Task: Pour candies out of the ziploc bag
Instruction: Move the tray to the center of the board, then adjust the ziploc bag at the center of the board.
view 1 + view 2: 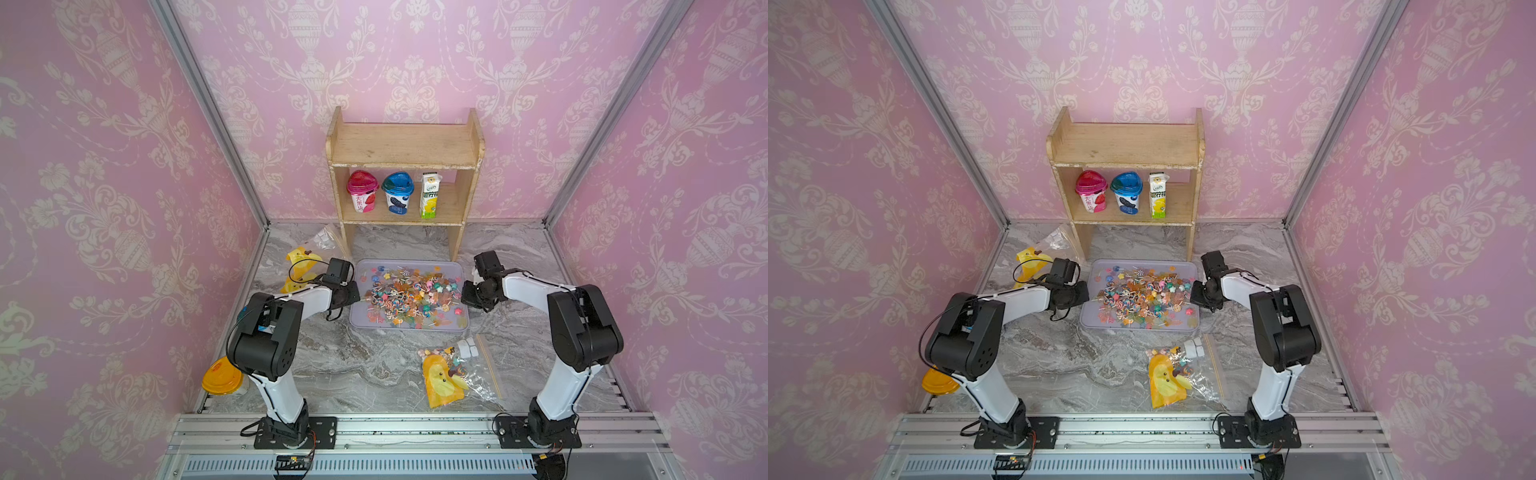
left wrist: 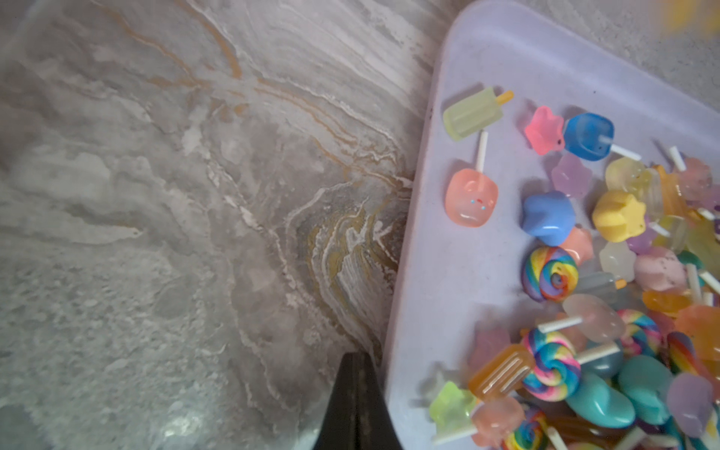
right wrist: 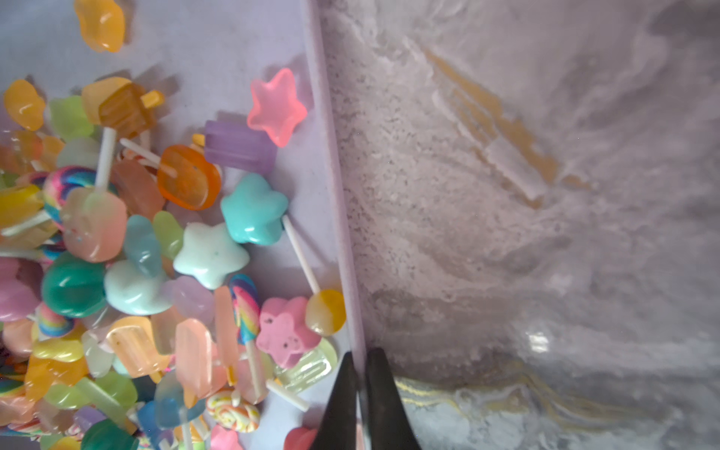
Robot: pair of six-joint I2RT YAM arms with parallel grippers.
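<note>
The candies (image 1: 409,297) lie heaped in a shallow lavender tray (image 1: 360,322) at the middle of the grey marble worktop (image 1: 365,370), between the 2 tools. The left tool (image 2: 356,360) hangs at the tray's left edge. In its wrist view the dark fingers are pressed together with no gap and have hold of nothing, their tip just outside the rim. The right tool (image 3: 362,352) sits at the tray's right edge, its 2 fingers almost together with only a thin slit between them. The slit lines up with the rim, but whether it pinches the rim cannot be told. A clear ziploc bag (image 1: 478,374) with a yellow duck print lies flat near the front of the worktop, right of centre and well apart from both tools, with a small cluster of sweets inside. A second duck-print bag (image 1: 301,266) lies at the back left, behind the left arm. A wooden shelf (image 1: 405,145) stands against the back wall, holding 2 cups and 1 carton.
</note>
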